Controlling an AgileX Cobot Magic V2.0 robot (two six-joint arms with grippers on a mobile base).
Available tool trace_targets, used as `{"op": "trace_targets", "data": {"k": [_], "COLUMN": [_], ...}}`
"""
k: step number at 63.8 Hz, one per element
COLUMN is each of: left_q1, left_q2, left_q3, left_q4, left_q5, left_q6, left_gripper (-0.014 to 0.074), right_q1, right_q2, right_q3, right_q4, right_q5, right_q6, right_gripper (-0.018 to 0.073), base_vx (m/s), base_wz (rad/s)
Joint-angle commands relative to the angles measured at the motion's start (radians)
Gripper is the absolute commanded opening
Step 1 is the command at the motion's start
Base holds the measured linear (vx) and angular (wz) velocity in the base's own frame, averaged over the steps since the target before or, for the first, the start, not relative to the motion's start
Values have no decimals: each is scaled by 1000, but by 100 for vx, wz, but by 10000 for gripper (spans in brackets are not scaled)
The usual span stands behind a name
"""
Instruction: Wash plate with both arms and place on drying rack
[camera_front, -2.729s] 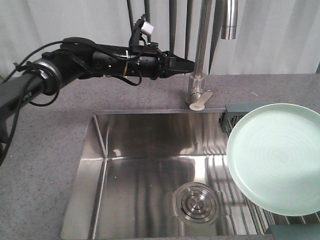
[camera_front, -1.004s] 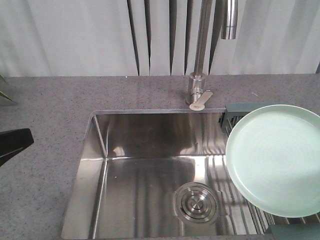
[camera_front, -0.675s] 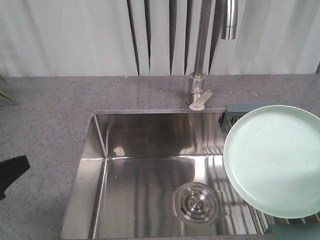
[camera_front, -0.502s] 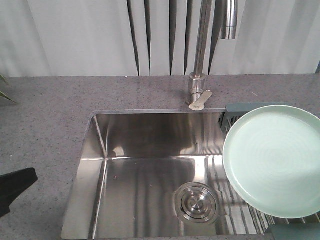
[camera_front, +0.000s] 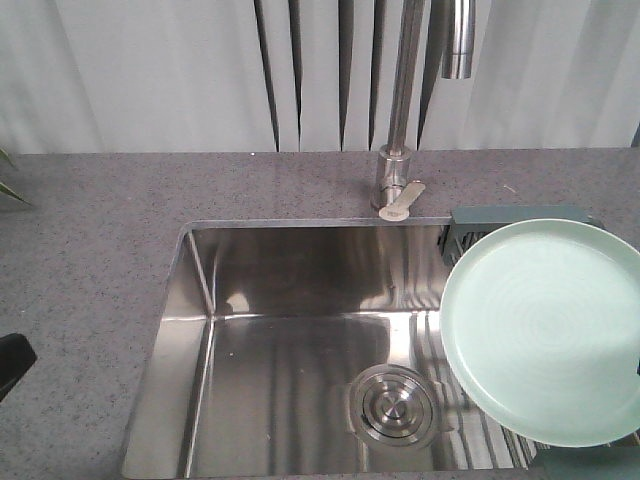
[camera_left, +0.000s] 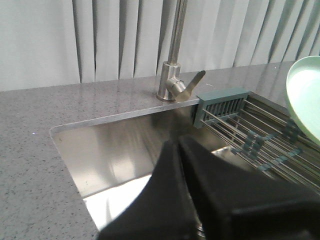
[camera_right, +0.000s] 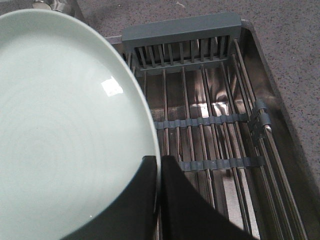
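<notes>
One round pale mint-green plate (camera_front: 545, 330) hangs tilted at the right of the shiny steel sink basin (camera_front: 190, 330) in the front view.

Left wrist view now: the black left gripper (camera_left: 175, 146), fingers pressed together on nothing, points over the basin. The plate is off to its right, so this arm looks free to scrub.

Right wrist view: the black right gripper (camera_right: 159, 162) pinches the plate's rim. The wire drying rack with its grey-green end piece (camera_right: 180, 29) lies just beyond its tips, likely for a short set-down.

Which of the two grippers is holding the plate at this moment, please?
The right gripper: it is shut on the rim of the plate. The left gripper holds nothing and hangs over the counter left of the sink.
</notes>
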Motion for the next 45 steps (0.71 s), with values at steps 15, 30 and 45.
{"op": "trace_targets", "data": {"k": [15,30,45], "left_q1": [-20,-36,-45], "left_q2": [-183,-224,-224], "left_q3": [143,197,212], "left_q4": [3,4,3], "left_q5": [72,118,149], "left_q6": [-21,-20,-21], "left_gripper": [-7,-7,-6], "right_q1": [-1,-1,-1], "right_q2": [-1,-1,0], "right_q3": [-28,-28,-57], "right_q4": [28,28,43], "right_q5": [-47,-40,27], "right_q6": [-1,-1,-1], "right_gripper": [-1,-1,-1], "base_vx": [0,0,0], "base_wz": [0,0,0]}}
